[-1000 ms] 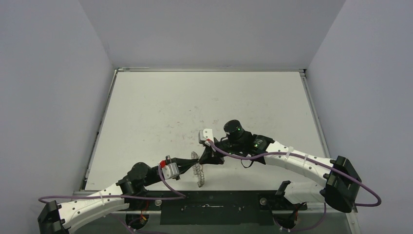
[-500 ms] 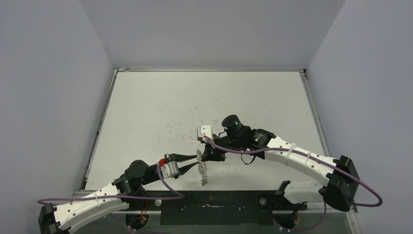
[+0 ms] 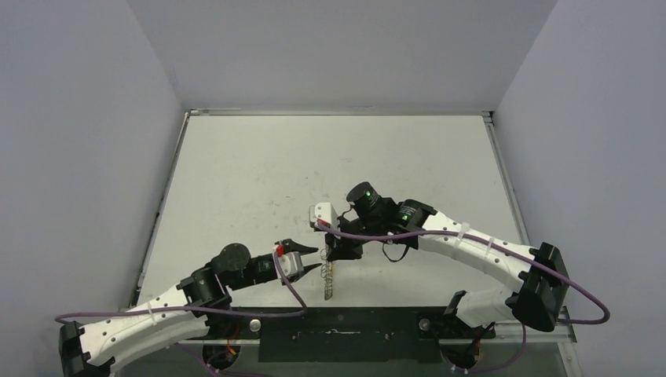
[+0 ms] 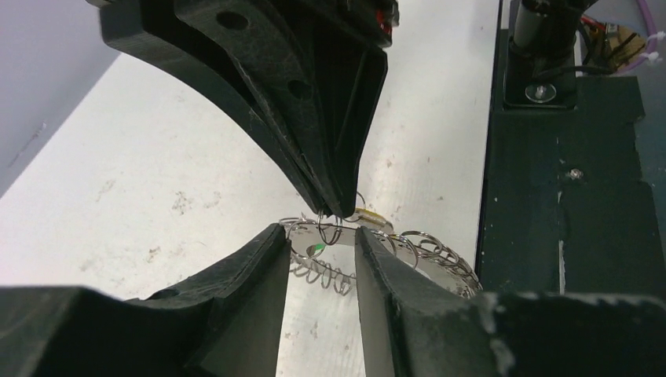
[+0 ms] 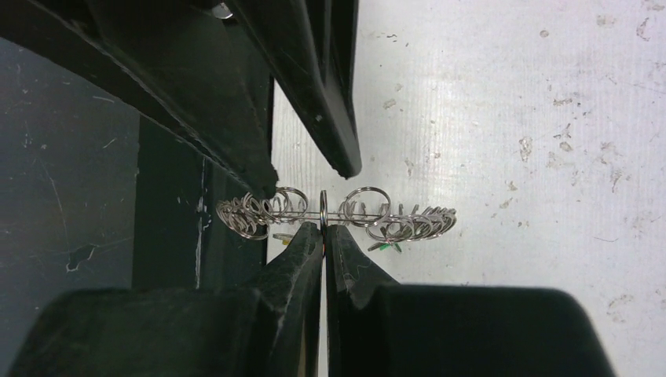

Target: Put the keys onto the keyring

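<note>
- We are watching the right gripper (image 5: 323, 232) pinching shut on one wire loop at the rim of the keyring (image 5: 412, 221). Its two fingertips are meeting on the wire with no gap showing.
- The keyring is hanging edge-on from that grip, over the near part of the white table (image 3: 314, 165) and close to the dark base plate (image 3: 345, 326) where the arms are bolted. We cannot tell whether its lower edge is touching the table.
- The left gripper (image 4: 322, 236) is standing open, with a clear gap between its jaws. It is reaching in from the left and pointing at the ring, and it is gripping nothing.
- In the left wrist view, its two fingertips are sitting on either side of a stretch of the ring's rim. The right gripper's black fingers are coming down onto the rim just above that gap.
- In the right wrist view, the left fingertips are hovering right at the row of loops. We cannot tell whether either one is touching them.
- The green key (image 5: 383, 246) is showing as a small green spot tucked against the ring, just beside the right gripper's tips.
- The yellow key (image 4: 369, 217) is showing as a small yellow head at the rim, right beside the right gripper's tip.
- Both keys are too small for us to tell whether they are threaded on loops.
</note>
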You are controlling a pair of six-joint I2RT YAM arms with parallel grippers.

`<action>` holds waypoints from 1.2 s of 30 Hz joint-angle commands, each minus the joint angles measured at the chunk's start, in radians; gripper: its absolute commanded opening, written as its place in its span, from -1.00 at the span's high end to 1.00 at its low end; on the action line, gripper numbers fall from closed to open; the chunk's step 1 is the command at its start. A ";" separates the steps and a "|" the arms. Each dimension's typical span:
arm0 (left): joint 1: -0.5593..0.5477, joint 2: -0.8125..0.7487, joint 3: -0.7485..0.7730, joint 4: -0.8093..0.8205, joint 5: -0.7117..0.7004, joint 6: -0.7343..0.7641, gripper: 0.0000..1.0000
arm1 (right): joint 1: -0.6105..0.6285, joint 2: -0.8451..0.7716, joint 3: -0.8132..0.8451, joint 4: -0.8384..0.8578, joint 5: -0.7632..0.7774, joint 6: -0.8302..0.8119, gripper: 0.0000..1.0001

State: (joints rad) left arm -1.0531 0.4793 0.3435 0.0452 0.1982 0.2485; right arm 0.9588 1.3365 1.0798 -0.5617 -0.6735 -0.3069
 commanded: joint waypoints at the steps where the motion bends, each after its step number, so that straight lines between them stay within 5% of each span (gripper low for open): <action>1: -0.004 0.056 0.063 -0.043 0.023 0.017 0.35 | 0.026 0.004 0.070 0.007 0.013 -0.009 1.00; 11: -0.004 0.135 0.085 -0.026 0.045 0.036 0.60 | 0.042 0.013 0.079 0.000 0.020 -0.010 1.00; 19: -0.004 0.136 0.081 -0.005 0.053 0.031 0.62 | 0.047 0.031 0.087 -0.002 0.022 -0.011 1.00; 25: -0.005 0.136 0.076 0.007 0.060 0.020 1.00 | 0.049 0.039 0.086 -0.001 0.029 -0.012 1.00; 36: -0.004 0.121 0.029 0.040 0.030 0.000 0.96 | 0.049 0.046 0.077 0.021 0.022 0.001 1.00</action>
State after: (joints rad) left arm -1.0531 0.6109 0.3676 -0.0013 0.2310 0.2508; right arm 1.0023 1.3785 1.1133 -0.6003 -0.6441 -0.3183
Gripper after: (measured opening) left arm 0.019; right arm 0.036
